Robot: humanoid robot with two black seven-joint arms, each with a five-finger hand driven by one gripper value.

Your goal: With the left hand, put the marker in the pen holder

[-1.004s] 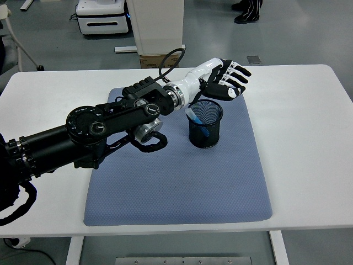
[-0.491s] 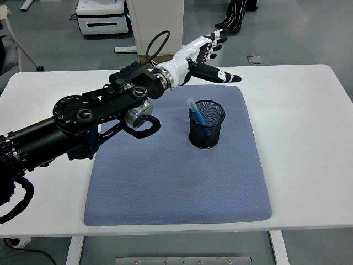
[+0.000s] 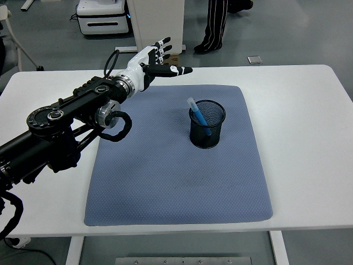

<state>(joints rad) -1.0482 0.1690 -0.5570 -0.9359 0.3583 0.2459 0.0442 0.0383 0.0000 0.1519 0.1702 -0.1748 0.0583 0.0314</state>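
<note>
Hovering left hand (image 3: 156,59) open, fingers spread, holding nothing, marker (image 3: 198,117) leaning inside pen holder (image 3: 207,124)

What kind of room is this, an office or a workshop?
Probably a robotics lab: a white table with a blue mat set out as a test station, white machines on the bare grey floor, and a person's legs beyond.

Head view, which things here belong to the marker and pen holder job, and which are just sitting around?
Part of the job:
- marker, standing tilted inside the holder
- pen holder, black mesh, on the mat
- left hand, open, up beyond the mat's far left corner

Just lying about:
- blue mat
- white table
- cardboard box beyond the table
- person's legs at the top
</note>
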